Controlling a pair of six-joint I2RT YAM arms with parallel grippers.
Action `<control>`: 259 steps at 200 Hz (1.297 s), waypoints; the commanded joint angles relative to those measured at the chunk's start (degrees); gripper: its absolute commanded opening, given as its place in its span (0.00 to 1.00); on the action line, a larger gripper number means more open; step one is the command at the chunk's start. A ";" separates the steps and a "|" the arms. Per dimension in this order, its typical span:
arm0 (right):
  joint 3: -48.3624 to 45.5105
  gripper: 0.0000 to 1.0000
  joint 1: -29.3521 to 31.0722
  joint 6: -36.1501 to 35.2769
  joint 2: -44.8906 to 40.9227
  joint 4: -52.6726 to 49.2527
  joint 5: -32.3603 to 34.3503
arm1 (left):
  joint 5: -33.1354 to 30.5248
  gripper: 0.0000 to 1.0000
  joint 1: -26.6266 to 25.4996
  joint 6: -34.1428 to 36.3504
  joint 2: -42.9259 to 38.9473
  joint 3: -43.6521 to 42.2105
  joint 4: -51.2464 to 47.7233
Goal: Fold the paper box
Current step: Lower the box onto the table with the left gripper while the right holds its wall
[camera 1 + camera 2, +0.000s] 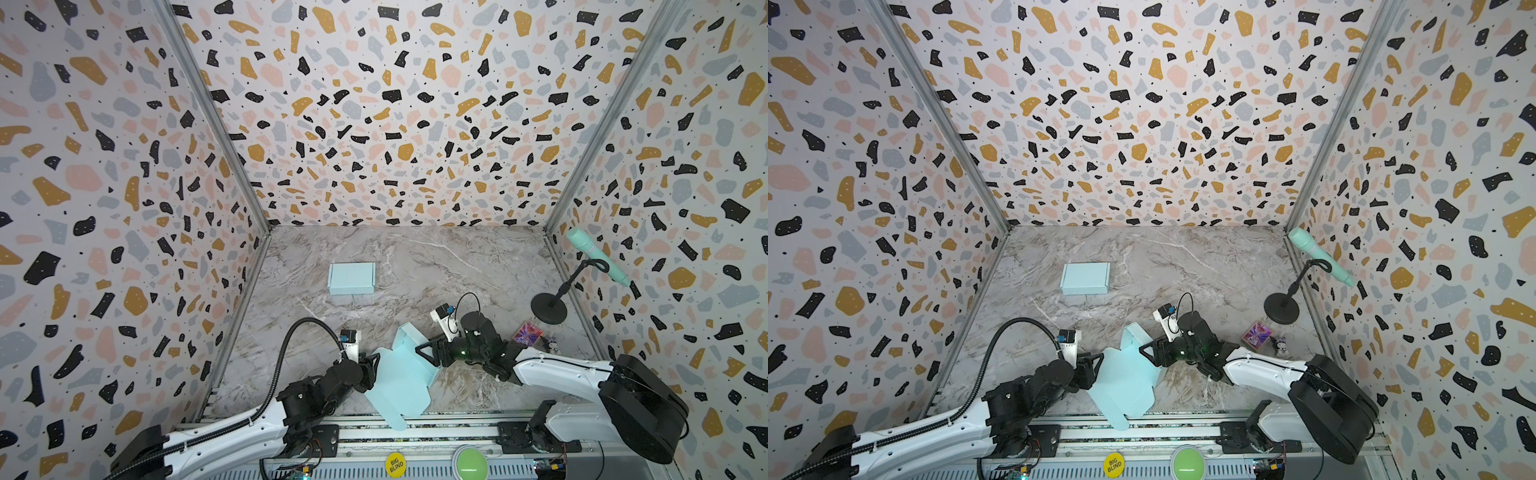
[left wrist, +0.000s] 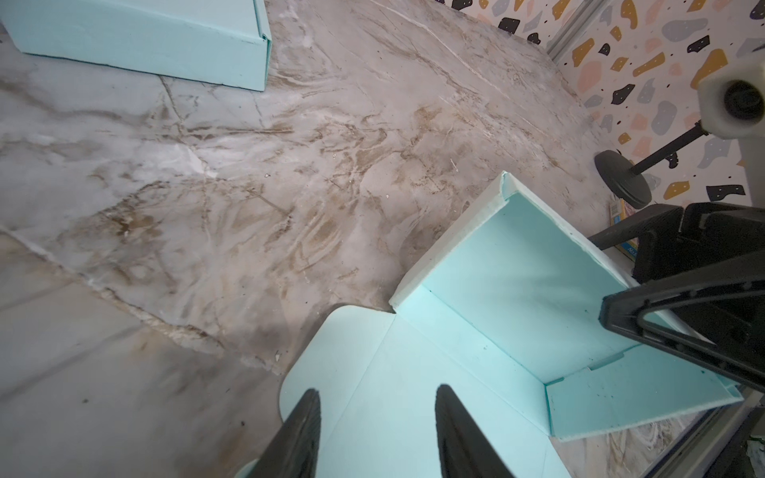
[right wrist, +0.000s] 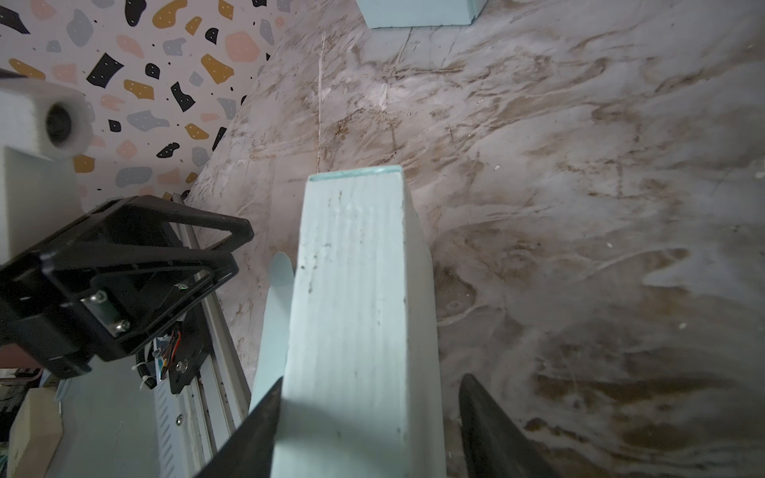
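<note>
**Asker:** What are the fingers doing?

**Describer:** The left gripper (image 2: pixel 376 397) has its two black fingers (image 2: pixel 304 422) standing partly apart with nothing pinched between them. They hover over the rounded flap (image 2: pixel 339 356) at the left edge of the paper box (image 1: pixel 401 374); whether they touch it I cannot tell. The right gripper (image 3: pixel 372 393) is spread wider and straddles a raised side wall (image 3: pixel 352 289) of the box. One finger (image 3: pixel 265 418) lies against the wall's face and the other stands clear, so the wall is not clamped.

**Asker:** How are the arms posed?

**Describer:** In both top views each arm reaches in low from the near edge, the left from the near left and the right from the near right. The two grippers face each other across the box.

**Asker:** Where is the box?

**Describer:** It is pale blue and partly unfolded, at the near middle of the marble tabletop (image 1: pixel 457 266). Its nearest flap overhangs the metal rail (image 1: pixel 457 432). The wall on its right side stands up.

**Asker:** What else is around?

**Describer:** A closed box of the same blue (image 1: pixel 352 278) sits well apart, farther back and to the left. At the right, a mint-green microphone (image 1: pixel 596 255) leans on a black stand (image 1: pixel 548 307). Near the stand's base lie a small colourful pack (image 1: pixel 527 332) and a tiny figurine (image 1: pixel 552 345), behind the right arm.
</note>
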 commanded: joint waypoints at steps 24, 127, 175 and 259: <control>-2.70 0.63 -3.16 1.39 -1.49 3.67 -3.76 | 0.09 0.48 -0.18 -1.80 -0.70 2.57 -4.18; -7.50 0.63 -10.76 3.22 1.30 11.17 -10.31 | 0.30 0.57 -0.09 -7.03 -7.83 0.97 -7.16; -9.00 0.63 -12.45 3.49 2.48 13.26 -11.51 | 1.80 0.67 0.00 -8.38 -6.85 -0.39 -4.56; -10.10 0.62 -13.05 3.38 3.00 14.54 -12.42 | 6.48 0.62 0.00 -9.69 0.70 -3.95 10.03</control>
